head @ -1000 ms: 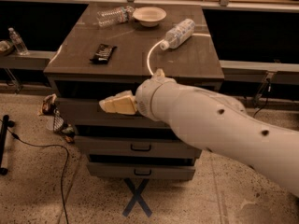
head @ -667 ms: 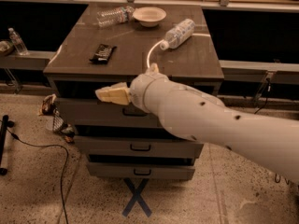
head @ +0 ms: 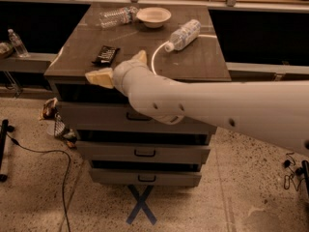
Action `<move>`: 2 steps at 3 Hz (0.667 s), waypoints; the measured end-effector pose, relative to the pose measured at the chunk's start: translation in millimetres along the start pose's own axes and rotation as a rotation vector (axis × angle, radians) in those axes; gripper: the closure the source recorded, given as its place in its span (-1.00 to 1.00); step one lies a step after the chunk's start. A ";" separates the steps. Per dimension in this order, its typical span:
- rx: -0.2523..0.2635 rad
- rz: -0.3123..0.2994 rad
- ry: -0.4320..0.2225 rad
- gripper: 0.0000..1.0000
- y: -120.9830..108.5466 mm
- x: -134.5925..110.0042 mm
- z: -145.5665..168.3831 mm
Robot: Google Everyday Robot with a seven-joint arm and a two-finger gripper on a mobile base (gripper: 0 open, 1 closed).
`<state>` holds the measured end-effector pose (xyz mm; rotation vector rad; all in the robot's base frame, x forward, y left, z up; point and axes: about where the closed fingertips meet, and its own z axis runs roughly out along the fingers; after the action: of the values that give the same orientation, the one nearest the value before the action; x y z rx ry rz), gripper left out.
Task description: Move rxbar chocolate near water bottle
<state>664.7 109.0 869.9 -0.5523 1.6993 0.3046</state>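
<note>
Pale hand [head: 119, 66] beside rxbar chocolate [head: 105, 55], bowl [head: 153, 16] beyond

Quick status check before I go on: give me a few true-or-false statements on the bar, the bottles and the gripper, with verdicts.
1. The rxbar chocolate lies on the cabinet top. True.
2. The gripper is shut on the water bottle. False: it is open and holds nothing, at the cabinet's front edge beside the bar.
3. The bowl stands to the right of the water bottle, at the far edge. True.
4. The rxbar chocolate touches the water bottle. False: they lie well apart.
5. The capped bottle stands upright. False: it lies on its side.
</note>
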 end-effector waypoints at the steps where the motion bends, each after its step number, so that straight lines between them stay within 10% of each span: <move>1: 0.027 0.001 0.013 -1.00 13.1 -10.8 35.6; 2: 0.025 0.027 0.058 -1.00 20.0 -13.8 64.6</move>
<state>710.8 160.3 868.1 -0.5247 1.7650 0.2888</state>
